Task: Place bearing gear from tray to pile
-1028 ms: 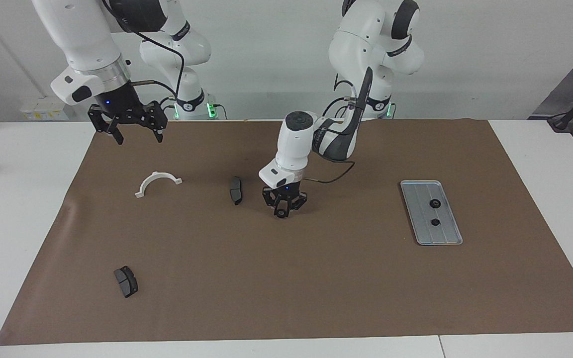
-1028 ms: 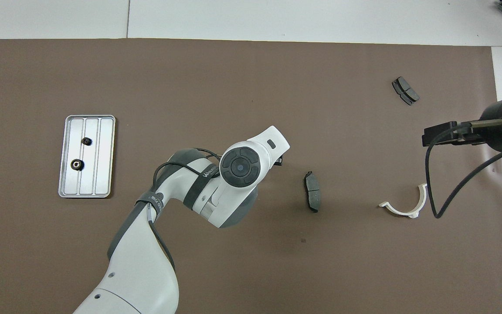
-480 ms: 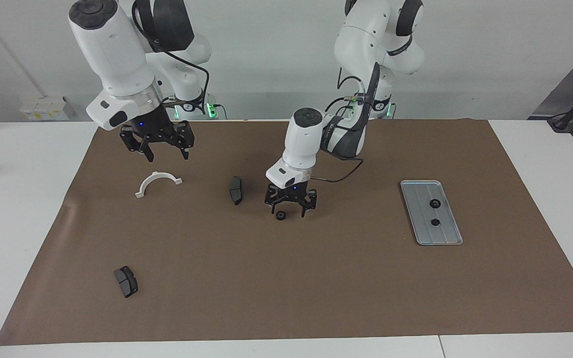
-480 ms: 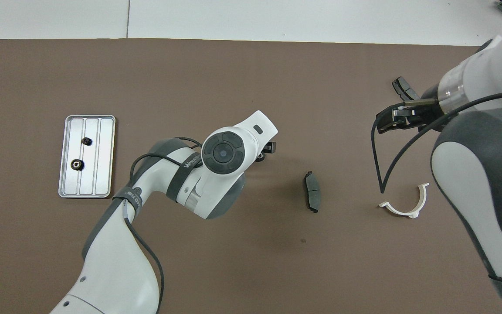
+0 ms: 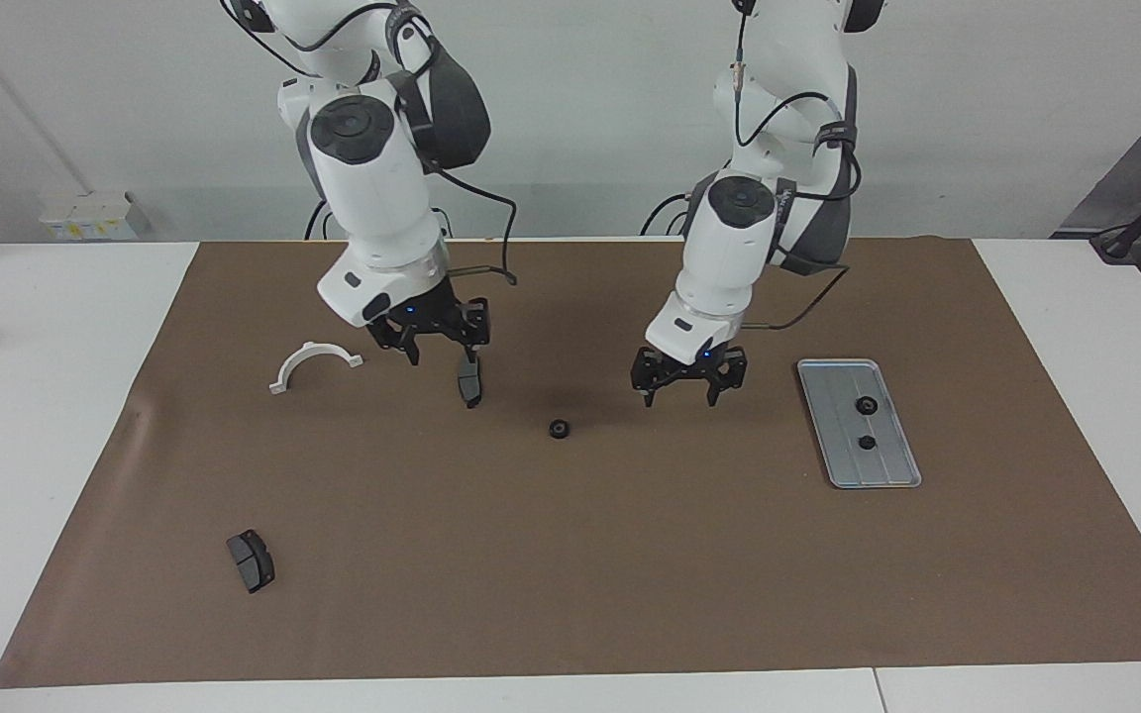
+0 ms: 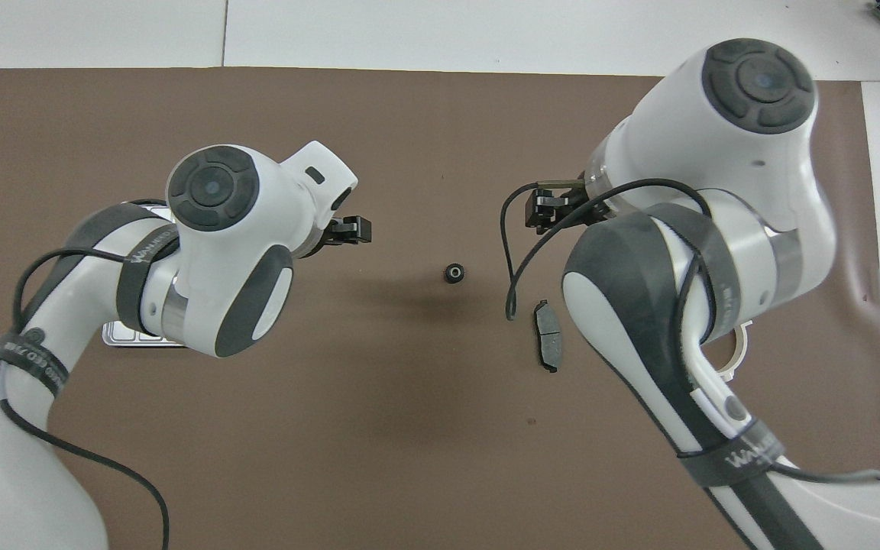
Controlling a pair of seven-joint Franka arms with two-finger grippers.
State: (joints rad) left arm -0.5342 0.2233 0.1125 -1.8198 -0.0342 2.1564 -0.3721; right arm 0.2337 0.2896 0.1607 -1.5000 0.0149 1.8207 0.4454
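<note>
Facing view: one black gear (image 5: 559, 429) lies alone on the brown mat (image 5: 570, 555), about midway along the table (image 5: 65, 396), touching nothing. The tray (image 5: 889, 473) sits flat on the mat toward the left arm's end of the table, well apart from the lone gear. Two more gears rest in the tray, one (image 5: 866, 405) nearer to the robots than the other (image 5: 866, 442), and the two do not touch.

Left pincer (image 5: 688, 394) hangs over bare mat between the lone gear and the tray. Its fingers (image 5: 712, 395) stand apart and hold nothing.

Right pincer (image 5: 444, 355) hangs high over the mat, above the end of a dark grey brake pad (image 5: 470, 380) that lies nearest the robots. Its fingers are spread with nothing between them; they do not touch the pad.

A white half-ring bracket (image 5: 314, 362) lies beside that pad, toward the right arm's end of the table. A second brake pad (image 5: 251, 560) lies farther from the robots, near the mat's corner at the same end.

Overhead view: the lone gear (image 6: 453, 273) shows between the two arms. The left arm covers most of the tray (image 6: 123, 336); only one corner strip remains visible.
</note>
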